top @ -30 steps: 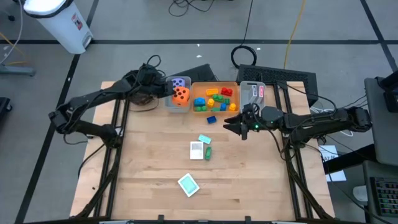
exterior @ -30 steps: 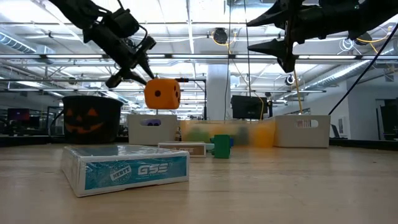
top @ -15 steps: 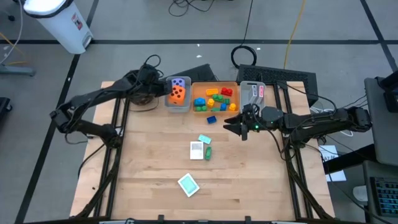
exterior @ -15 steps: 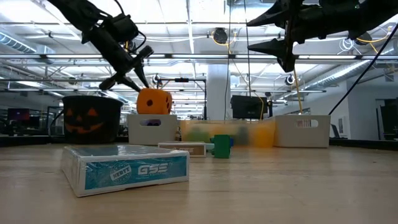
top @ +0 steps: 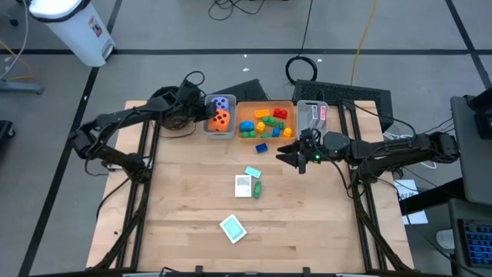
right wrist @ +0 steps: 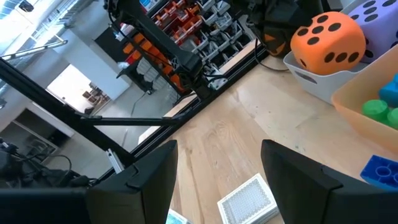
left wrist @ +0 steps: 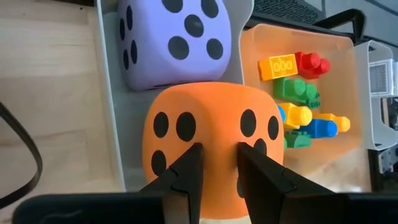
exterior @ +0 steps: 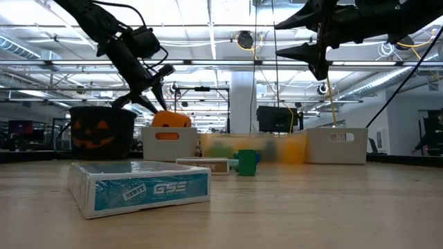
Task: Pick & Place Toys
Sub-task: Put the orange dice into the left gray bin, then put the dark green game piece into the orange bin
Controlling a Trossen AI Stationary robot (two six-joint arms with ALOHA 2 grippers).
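Observation:
The orange dotted die (top: pixel 221 121) sits in the grey bin (top: pixel 209 128) at the far edge, beside the purple die (top: pixel 223 103). My left gripper (top: pixel 204 117) is shut on the orange die and also shows in the low view (exterior: pixel 147 102). My right gripper (top: pixel 290 157) hovers open and empty above the table, in front of the orange bin (top: pixel 265 104) of coloured bricks. A blue brick (top: pixel 261 148), a green brick (top: pixel 257 188) and three cards (top: pixel 243 185) lie flat on the table. My left gripper pinches the orange die's side that faces the arm (left wrist: pixel 217 155) between its two fingers (left wrist: pixel 189 171). The fingers slant down from the table's left. The die rests in the grey bin (left wrist: pixel 115 124), next to the purple die (left wrist: pixel 174 40).
A black pumpkin pot (exterior: pixel 102 131) stands at the far left beside the grey bin. Another grey bin (top: pixel 311 115) stands right of the orange one. A teal card box (top: pixel 232 227) lies near the front edge. Bare wood lies left and right of the cards.
My left gripper has gone down with the orange die. The die, which hung above the grey bin, now sits in it beside the purple die. My right gripper has kept still.

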